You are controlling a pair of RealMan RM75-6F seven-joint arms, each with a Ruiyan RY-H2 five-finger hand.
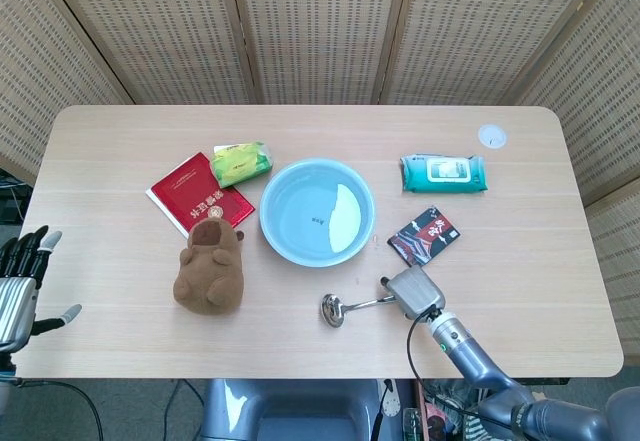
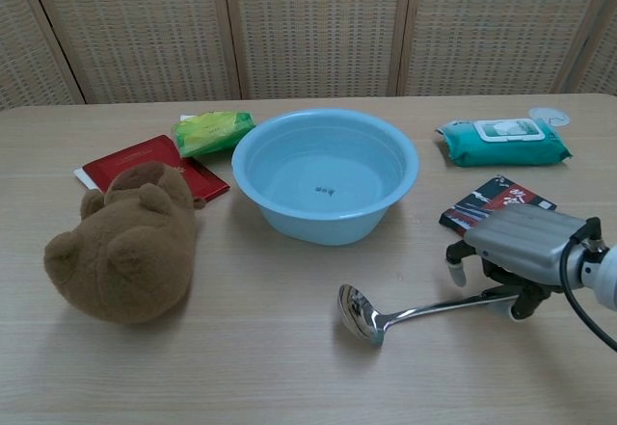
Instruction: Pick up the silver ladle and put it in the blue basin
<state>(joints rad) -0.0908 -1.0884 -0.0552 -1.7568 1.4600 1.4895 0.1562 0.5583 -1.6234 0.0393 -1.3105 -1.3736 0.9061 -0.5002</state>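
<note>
Silver ladle (image 2: pixel 415 310) lies flat on the table (image 1: pixel 520 221), in front of the blue basin (image 2: pixel 326 173), bowl end toward the brown plush toy (image 2: pixel 123 242). Right hand (image 2: pixel 519 250) sits over the handle end; grip cannot be confirmed. Left hand (image 1: pixel 20 286) hangs off the table's edge, fingers spread, holding nothing.

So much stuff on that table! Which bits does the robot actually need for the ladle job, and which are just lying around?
Needed:
silver ladle
blue basin
right hand, over the ladle's handle end

Just lying about:
brown plush toy
red booklet
green packet
teal wet-wipes pack
black booklet
left hand, idle off the table edge
</note>
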